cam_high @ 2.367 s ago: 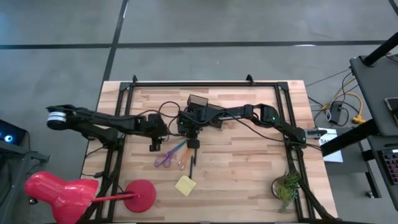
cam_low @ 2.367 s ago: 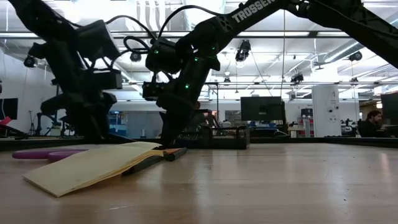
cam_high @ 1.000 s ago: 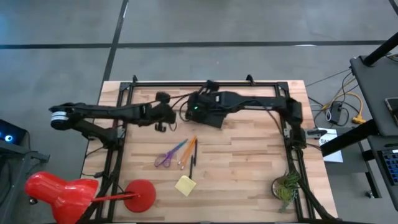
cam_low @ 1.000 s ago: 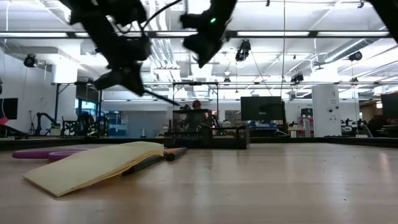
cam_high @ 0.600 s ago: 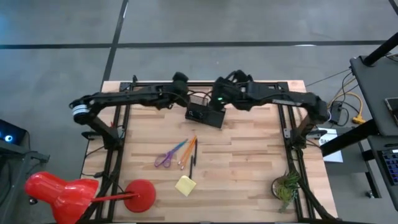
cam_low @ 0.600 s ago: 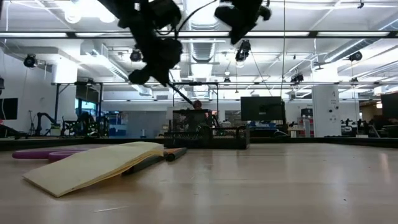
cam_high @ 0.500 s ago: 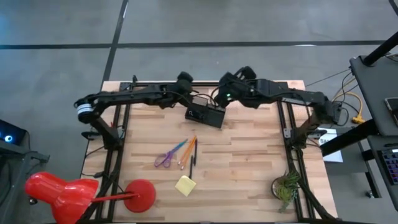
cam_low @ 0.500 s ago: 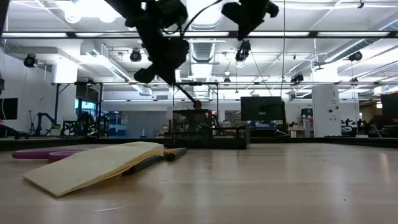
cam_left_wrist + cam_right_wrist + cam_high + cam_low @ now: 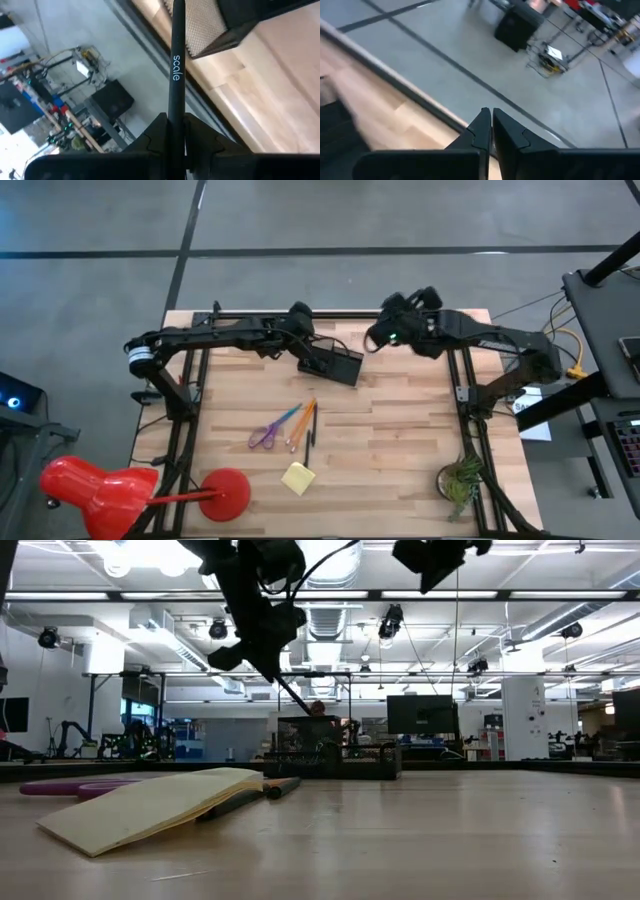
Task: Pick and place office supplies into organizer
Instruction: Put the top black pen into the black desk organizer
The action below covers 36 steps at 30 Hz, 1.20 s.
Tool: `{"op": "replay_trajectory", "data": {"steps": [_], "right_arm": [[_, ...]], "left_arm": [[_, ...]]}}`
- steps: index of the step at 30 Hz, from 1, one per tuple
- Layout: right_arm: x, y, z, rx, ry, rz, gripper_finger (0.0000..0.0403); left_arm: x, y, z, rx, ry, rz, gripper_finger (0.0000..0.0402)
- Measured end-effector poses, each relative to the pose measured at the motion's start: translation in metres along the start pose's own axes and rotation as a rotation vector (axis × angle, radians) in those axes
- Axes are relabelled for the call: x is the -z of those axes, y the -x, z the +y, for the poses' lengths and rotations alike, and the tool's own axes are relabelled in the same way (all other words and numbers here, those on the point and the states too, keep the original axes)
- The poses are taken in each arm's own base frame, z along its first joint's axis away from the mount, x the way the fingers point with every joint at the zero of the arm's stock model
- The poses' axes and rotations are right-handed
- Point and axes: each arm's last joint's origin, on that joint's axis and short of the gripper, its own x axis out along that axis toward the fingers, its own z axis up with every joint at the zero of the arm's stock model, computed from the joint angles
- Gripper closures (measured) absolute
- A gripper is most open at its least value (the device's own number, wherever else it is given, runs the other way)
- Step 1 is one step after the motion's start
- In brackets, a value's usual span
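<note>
Organizer (image 9: 331, 365), a small black box with mesh walls, sits at the far middle of the tabletop (image 9: 400, 440), and only the left wrist view shows that mesh close up, pale and finely woven, at (image 9: 200, 25). That same view alone reveals what the left end effector (image 9: 175, 131) has: its two fingers are clamped tight on a slim black pen (image 9: 175, 65) printed with the word "scale", the pen's far end reaching toward the organizer's corner. From above, the left end effector (image 9: 300, 320) is at the organizer's far left side, and the pen itself is too thin to make out there. In the low view the pen (image 9: 288, 692) shows as a dark slanted line running down from the raised end effector toward the organizer (image 9: 335, 755), which stands far back on the tabletop.

The right end effector (image 9: 385, 330) is up near the far edge, to the right of the organizer and apart from it; its wrist view shows the fingers (image 9: 481, 129) pressed together with nothing between them, looking out over the tabletop's edge to the floor.

The overhead view gives the layout of the remaining supplies: purple-handled scissors (image 9: 267, 433), an orange pen (image 9: 303, 423) and a dark pen (image 9: 309, 435) lie close together mid-tabletop, with the yellow sticky-note pad (image 9: 298, 477) nearer the front. The low view shows the pad (image 9: 150, 805) as a thick wedge with a dark pen (image 9: 280, 786) just behind it. A red lamp (image 9: 130, 490) is at the front left and a green plant (image 9: 460, 480) at the front right.
</note>
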Motion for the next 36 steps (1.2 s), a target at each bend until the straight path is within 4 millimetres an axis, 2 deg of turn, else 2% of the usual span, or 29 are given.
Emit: {"op": "replay_trajectory", "data": {"steps": [3, 8, 13, 17, 22, 25, 28, 31, 33, 36], "right_arm": [[0.001, -0.001, -0.015, 0.023, -0.03, 0.001, 0.0394], [0.004, 0.001, -0.029, 0.035, -0.061, -0.001, 0.0394], [0.012, -0.004, -0.03, 0.049, -0.044, 0.017, 0.0394], [0.016, -0.007, -0.024, 0.025, -0.025, 0.039, 0.0394], [0.02, -0.011, -0.02, 0.029, -0.007, 0.052, 0.0394], [0.022, -0.013, -0.018, 0.024, -0.001, 0.059, 0.0394], [0.023, -0.014, -0.017, -0.019, -0.002, 0.081, 0.0394], [0.028, -0.02, -0.011, -0.15, 0.007, 0.147, 0.0394], [0.032, -0.029, -0.004, -0.307, 0.05, 0.193, 0.0394], [0.04, -0.04, 0.014, -0.611, 0.168, 0.205, 0.0394]], "left_arm": [[-0.002, -0.001, -0.001, 0.0, -0.048, -0.011, 0.0372], [-0.011, -0.016, -0.007, 0.043, -0.157, 0.002, 0.0372], [-0.022, -0.028, -0.009, 0.054, -0.197, 0.001, 0.0371], [-0.029, -0.034, -0.012, 0.052, -0.202, 0.008, 0.0324], [-0.032, -0.026, -0.01, 0.004, -0.172, 0.012, 0.0267], [-0.028, -0.012, -0.004, -0.048, -0.039, 0.037, 0.0254], [-0.017, 0.007, -0.002, -0.082, 0.193, 0.062, 0.0251], [-0.004, 0.031, -0.007, -0.049, 0.456, 0.05, 0.025], [0.004, 0.045, -0.015, 0.037, 0.69, 0.006, 0.0249], [0.011, 0.059, -0.029, 0.319, 1.118, -0.091, 0.0249]]}}
